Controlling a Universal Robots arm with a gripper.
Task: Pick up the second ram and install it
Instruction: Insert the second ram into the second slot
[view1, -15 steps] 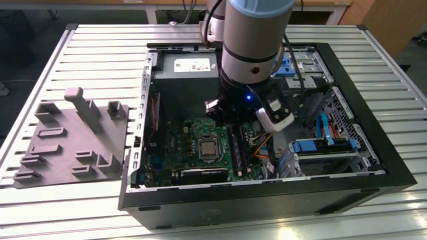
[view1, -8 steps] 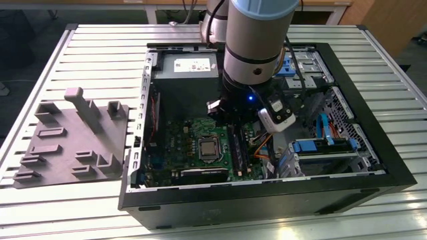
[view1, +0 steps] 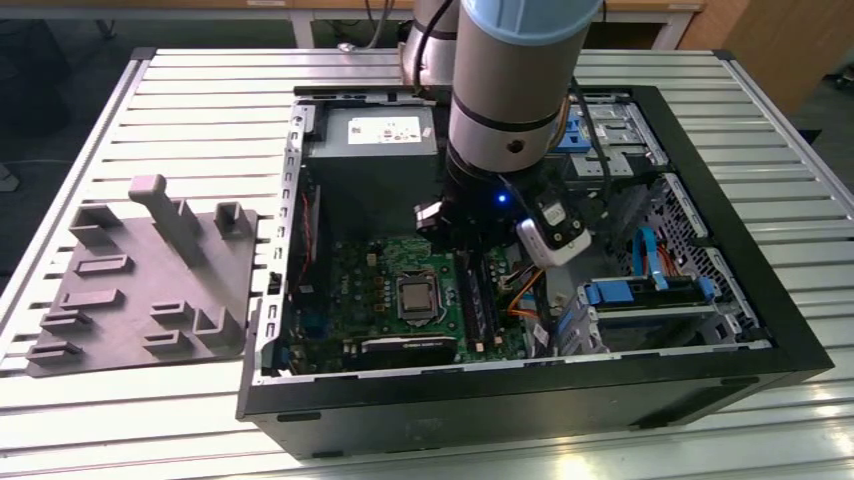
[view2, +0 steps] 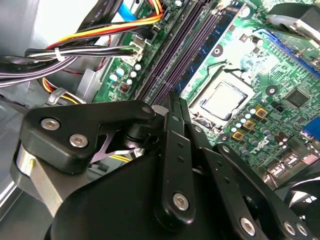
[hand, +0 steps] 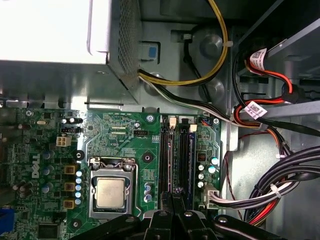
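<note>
The black two-fingered pincer (hand: 173, 196) stands over the green motherboard (hand: 132, 150) inside the open black computer case (view1: 747, 345). Its fingers are drawn together, with nothing held between them, directly above the long black slots (hand: 177, 160) beside the silver processor (hand: 110, 192).

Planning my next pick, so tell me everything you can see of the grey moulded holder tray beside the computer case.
The grey moulded holder tray is a matte slab, plastic by its look. Its flat base carries raised rectangular blocks, shallow pockets and one tall upright post near its far end. It lies flat on the ribbed metal table, on the exterior view's left of the open black computer case, close beside its wall; whether they touch is unclear.
</note>
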